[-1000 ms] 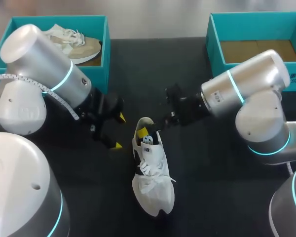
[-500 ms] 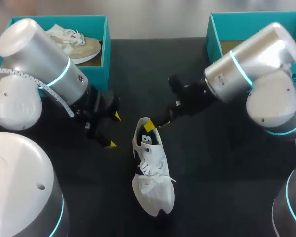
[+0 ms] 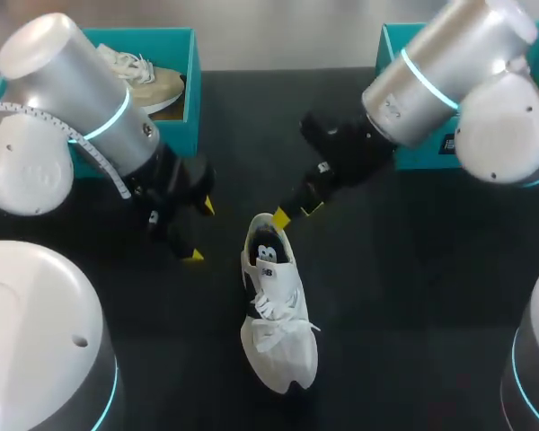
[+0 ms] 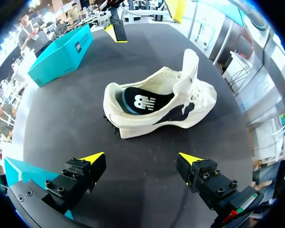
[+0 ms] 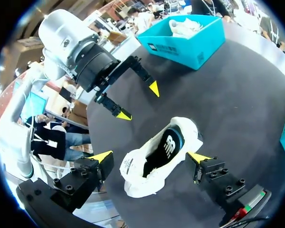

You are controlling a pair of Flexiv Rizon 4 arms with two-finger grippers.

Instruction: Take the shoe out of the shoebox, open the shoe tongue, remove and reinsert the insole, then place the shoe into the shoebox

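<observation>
We record, on the black tabletop (image 3: pixel 386 287), a left box (image 3: pixel 178 54) holding a beige shoe (image 3: pixel 148 83) and a right box (image 3: pixel 388 63) at the far edge, the white shoe (image 3: pixel 277 314) standing on its sole between the arms with insole (image 4: pixel 140 99) seated, and the left gripper (image 3: pixel 198 232) and right gripper (image 3: pixel 296 214) released, empty, near its heel.

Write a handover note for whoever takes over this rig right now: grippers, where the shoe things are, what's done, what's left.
Both open and empty: left gripper beside the white shoe, right gripper near its heel.
The shoe lies on the table, tongue lifted, insole inside.
The left shoebox holds a beige shoe; the right shoebox is mostly hidden.
Done: shoe out. I cannot tell whether the insole has been out and back.
Left: shoe into shoebox.
</observation>
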